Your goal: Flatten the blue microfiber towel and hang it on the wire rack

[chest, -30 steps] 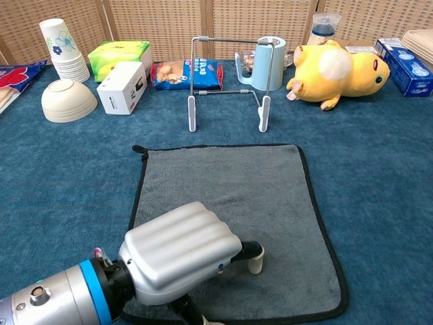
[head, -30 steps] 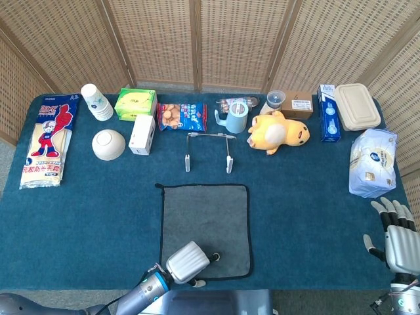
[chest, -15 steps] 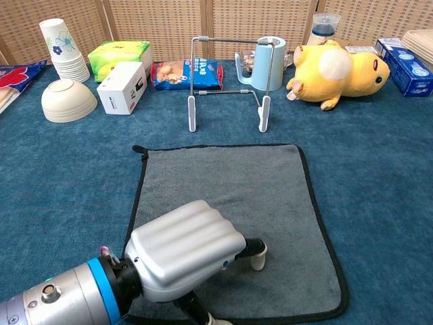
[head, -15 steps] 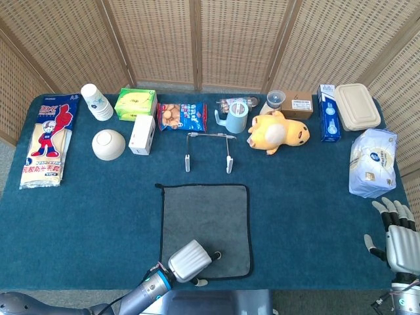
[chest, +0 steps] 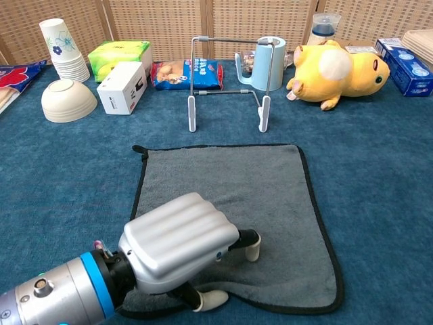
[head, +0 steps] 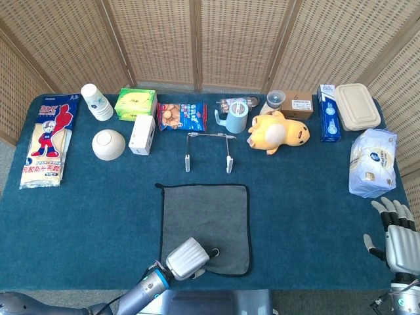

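Left robot hand (chest: 179,252) now closes on the towel (chest: 250,189) edge, near hem lifted — one towel, one wire rack (chest: 230,81); right robot hand (head: 398,237) splayed, holding nothing.

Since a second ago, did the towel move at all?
Yes. The towel's near edge has lifted and pulled back toward the wire rack where the left hand closes on it; the far edge stayed put.

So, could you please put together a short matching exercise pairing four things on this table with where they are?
Things:
1. towel
2. wire rack
3. left hand
4. right hand

Places:
A. near right table edge, holding nothing
B. on the towel's near edge
C. flat before the rack
D. upright, behind the towel

Pairs: 1-C, 2-D, 3-B, 4-A
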Controlling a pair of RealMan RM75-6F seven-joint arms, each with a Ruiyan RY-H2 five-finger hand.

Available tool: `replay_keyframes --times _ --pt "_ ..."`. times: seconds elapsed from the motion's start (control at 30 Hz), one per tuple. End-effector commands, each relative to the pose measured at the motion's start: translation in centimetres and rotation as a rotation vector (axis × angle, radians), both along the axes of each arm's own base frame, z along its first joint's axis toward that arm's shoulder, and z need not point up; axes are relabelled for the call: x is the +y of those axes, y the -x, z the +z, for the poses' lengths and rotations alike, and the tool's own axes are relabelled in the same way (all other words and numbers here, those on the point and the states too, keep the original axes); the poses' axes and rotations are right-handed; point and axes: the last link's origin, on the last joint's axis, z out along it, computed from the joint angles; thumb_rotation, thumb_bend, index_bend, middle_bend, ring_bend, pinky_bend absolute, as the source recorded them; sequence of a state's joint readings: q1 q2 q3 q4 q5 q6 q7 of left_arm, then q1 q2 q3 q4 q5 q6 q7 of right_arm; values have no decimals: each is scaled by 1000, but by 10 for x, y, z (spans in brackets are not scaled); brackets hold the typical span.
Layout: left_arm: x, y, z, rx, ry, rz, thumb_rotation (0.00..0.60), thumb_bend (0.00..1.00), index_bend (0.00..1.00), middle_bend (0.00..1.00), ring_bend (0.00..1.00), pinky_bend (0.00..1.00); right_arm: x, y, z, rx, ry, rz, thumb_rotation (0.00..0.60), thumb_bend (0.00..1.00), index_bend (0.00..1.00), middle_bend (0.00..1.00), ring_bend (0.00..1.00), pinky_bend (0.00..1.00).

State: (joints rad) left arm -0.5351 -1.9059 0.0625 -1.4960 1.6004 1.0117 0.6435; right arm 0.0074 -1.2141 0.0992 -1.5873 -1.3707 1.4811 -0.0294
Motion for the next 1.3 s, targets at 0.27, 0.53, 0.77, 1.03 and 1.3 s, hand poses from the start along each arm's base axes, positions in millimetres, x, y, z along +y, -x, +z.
replay_keyframes --times 0.27,0.53,0.77,1.03,1.3 --pt "3 3 3 -5 -15 10 600 419 350 1000 1000 1000 -1 -2 -1 2 -1 0 600 308 168 108 0 0" --pt "2 3 1 2 -12 12 600 421 430 1000 1000 1000 1 -1 1 3 5 -5 600 308 168 108 0 0" --pt "3 1 2 5 -9 12 600 473 535 1000 1000 1000 1 -1 1 3 7 -6 600 309 168 108 0 0" --pt "7 1 7 -17 -19 26 600 481 629 1000 1000 1000 1 -2 3 7 12 -5 600 309 167 108 0 0" --pt "12 0 15 -49 12 78 600 493 655 1000 1000 1000 2 -2 2 5 11 -7 600 308 169 108 0 0"
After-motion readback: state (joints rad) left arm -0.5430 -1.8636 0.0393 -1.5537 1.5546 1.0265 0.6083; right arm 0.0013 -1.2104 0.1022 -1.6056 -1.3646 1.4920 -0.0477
